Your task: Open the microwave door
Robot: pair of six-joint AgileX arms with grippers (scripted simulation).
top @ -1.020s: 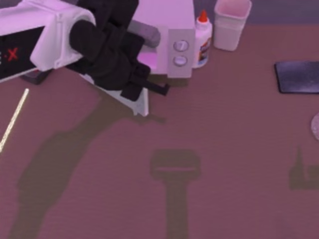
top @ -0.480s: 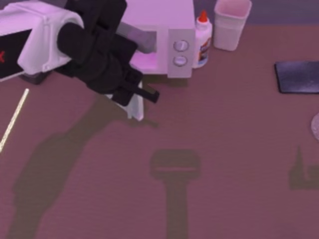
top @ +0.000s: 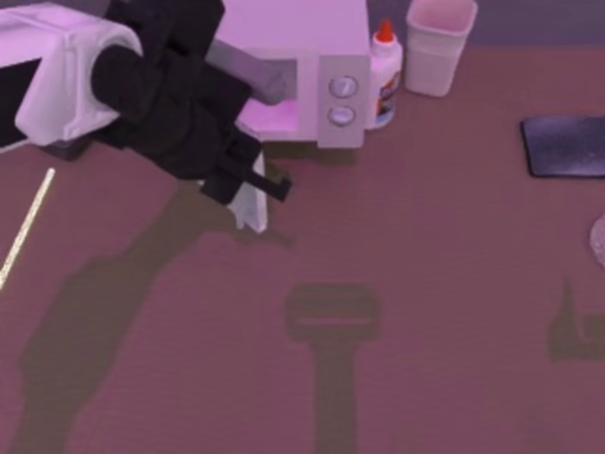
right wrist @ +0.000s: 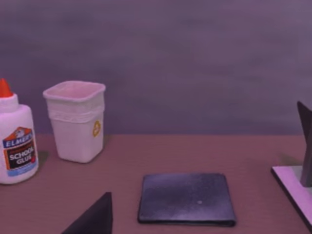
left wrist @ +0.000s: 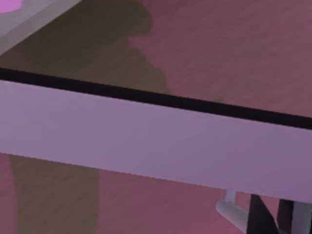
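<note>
Left arm at the microwave, door standing swung open.

The microwave (top: pixel 302 57) is sitting at the far side of the table (top: pixel 425 284), left of centre, its lit cavity showing. The microwave door (top: pixel 252 203) is hanging out toward the near side, edge-on from above, hinged at the oven's left. The left gripper (top: pixel 260 175) is reaching in over the door's outer end, its dark fingers lying against the panel; whether they are clamping it or just touching, I cannot tell. In the left wrist view the door (left wrist: pixel 156 141) is filling the frame as a pale band. The right arm is sitting parked off the right side; its opening cannot be judged. A glue bottle (top: pixel 383 71), a white cup (top: pixel 438 43) and a dark pad (top: pixel 565 147) are standing to the right.
</note>
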